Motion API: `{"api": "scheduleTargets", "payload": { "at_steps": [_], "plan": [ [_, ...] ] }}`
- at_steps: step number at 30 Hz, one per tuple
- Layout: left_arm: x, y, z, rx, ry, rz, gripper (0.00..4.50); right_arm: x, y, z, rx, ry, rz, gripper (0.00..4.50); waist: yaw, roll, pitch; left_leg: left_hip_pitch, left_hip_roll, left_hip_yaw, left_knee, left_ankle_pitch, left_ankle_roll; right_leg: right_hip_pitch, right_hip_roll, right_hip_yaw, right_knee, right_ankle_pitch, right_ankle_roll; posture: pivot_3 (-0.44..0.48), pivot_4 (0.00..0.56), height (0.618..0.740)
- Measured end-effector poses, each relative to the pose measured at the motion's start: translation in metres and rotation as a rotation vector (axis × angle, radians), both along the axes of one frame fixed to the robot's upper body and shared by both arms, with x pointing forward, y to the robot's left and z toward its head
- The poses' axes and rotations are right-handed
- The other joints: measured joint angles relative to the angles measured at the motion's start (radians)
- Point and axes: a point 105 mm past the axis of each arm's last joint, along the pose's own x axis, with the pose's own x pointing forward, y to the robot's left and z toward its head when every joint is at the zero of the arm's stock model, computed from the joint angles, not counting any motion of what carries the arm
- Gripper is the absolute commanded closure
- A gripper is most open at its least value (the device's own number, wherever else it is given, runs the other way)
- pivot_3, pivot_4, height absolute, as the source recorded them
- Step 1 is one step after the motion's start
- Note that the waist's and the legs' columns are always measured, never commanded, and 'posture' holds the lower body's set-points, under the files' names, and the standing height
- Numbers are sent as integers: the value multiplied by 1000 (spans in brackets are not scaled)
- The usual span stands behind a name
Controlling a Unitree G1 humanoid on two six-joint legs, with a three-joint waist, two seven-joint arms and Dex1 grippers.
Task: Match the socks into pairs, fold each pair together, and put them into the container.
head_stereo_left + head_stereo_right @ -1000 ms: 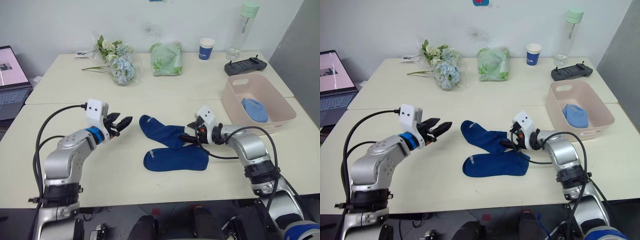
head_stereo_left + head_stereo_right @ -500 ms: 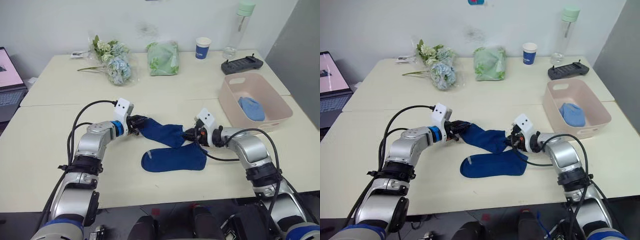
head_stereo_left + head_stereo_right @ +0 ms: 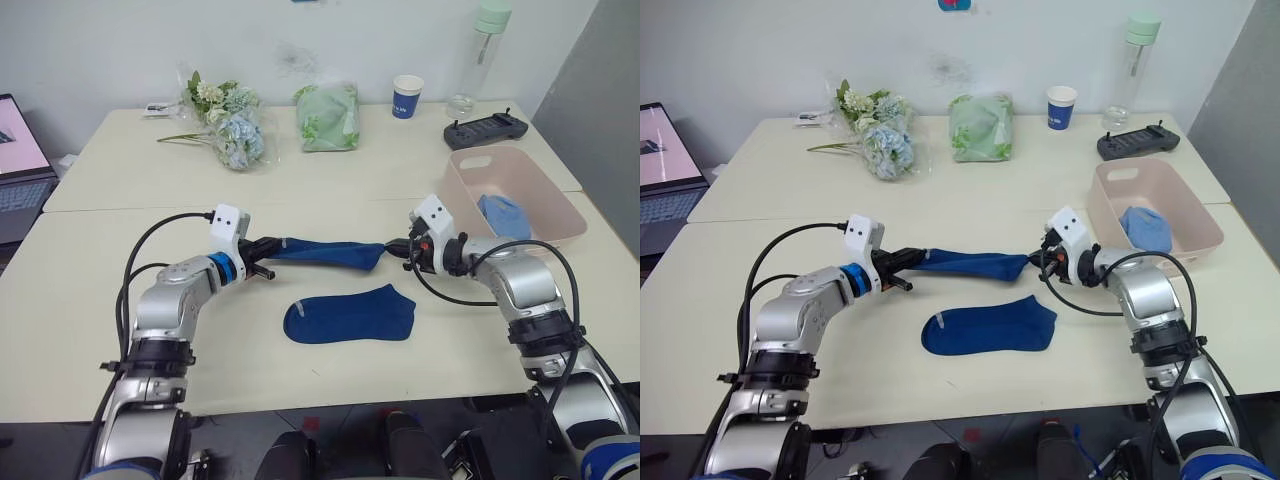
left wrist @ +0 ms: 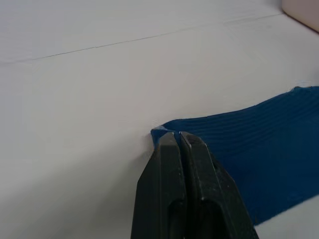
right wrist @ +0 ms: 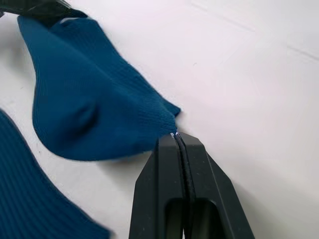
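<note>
Now, from my seat, the left claw [image 3: 268,246] is pinched fully closed on one end of a navy sock [image 3: 330,253], and the right claw [image 3: 396,248] is clamped just as tight on the other end. Between them the sock hangs stretched off the tabletop [image 3: 90,300], its long axis running left to right, roughly parallel to the near edge. I cannot tell which end is the toe.

Its mate, the second navy sock [image 3: 350,313], lies flat just nearer the front edge, also lengthwise left to right, its heel bulge toward the right.

Toward the right edge sits the tub [image 3: 465,205], with a light blue bundle [image 3: 507,217] inside, so I judge that pair done. I cannot see any white socks. What is left for the navy pair: lay the held sock on its mate, fold them, and carry them into the tub.
</note>
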Motion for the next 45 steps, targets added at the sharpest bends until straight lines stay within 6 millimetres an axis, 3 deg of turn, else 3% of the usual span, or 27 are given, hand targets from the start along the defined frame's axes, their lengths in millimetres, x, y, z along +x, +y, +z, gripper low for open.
{"api": "scheduleTargets", "payload": {
  "at_steps": [6,9,10,13,18,22,26,28,34,35,38,43,45],
  "plan": [
    [-24,-27,-8,-114,-13,57,4484,1,-20,0,-48,8,-22,4500,8,0,0,0,0,0,0,0,0,1,-1,1,0,0,0,0,150,740],
    [-27,-35,-15,-136,4,83,4484,0,-20,-1,-52,14,-10,4500,14,0,0,1,0,1,0,0,0,1,0,1,0,0,0,0,150,740],
    [-27,-36,-15,-130,3,91,4496,-1,-20,-2,-52,17,-5,4308,14,0,0,1,0,2,0,0,0,1,1,1,1,0,0,0,150,740],
    [-34,-36,-26,-92,8,105,3865,-3,-17,-5,-53,31,11,3603,14,0,0,1,0,2,-1,0,0,1,1,1,-1,0,0,0,150,740],
    [-45,-35,-34,-65,14,75,2213,-6,-16,-11,-57,52,20,1790,25,0,0,1,0,2,0,0,0,1,0,1,0,0,0,0,150,740],
    [-44,-13,-24,-43,14,90,999,7,-16,-5,-2,24,-66,1777,21,0,0,1,0,2,0,0,0,1,1,1,0,0,0,0,150,740],
    [-32,-4,6,-39,-45,72,999,10,-8,-5,30,24,-75,1777,25,0,0,1,0,1,0,0,0,1,0,0,-1,0,0,0,150,740],
    [-27,-8,9,-31,-46,45,999,9,-3,-10,31,40,-63,1777,26,0,0,0,-1,1,0,0,0,1,0,0,-1,0,0,0,150,740],
    [-23,-25,-18,54,78,-23,999,9,-6,-21,9,62,-73,1777,20,0,0,1,-1,1,0,0,0,1,1,0,-1,0,0,0,150,740],
    [-23,-25,-21,61,91,-25,964,9,-7,-23,7,64,-76,1958,17,0,0,1,-1,1,0,0,0,1,1,0,-1,0,0,0,150,740],
    [-26,-22,-22,75,95,-22,1570,6,-12,-28,1,76,-81,2649,13,0,0,1,0,1,-1,0,0,1,1,0,0,0,0,0,150,740],
    [-34,-15,-24,72,108,-11,3099,3,-10,-25,7,64,-67,4419,14,0,0,1,0,1,-1,0,0,1,1,1,0,0,0,0,150,740],
    [-37,-11,-25,70,113,-3,3735,2,-10,-25,7,63,-67,4500,14,0,0,1,0,1,-1,0,0,1,1,1,0,0,0,0,150,740]
  ]
}}
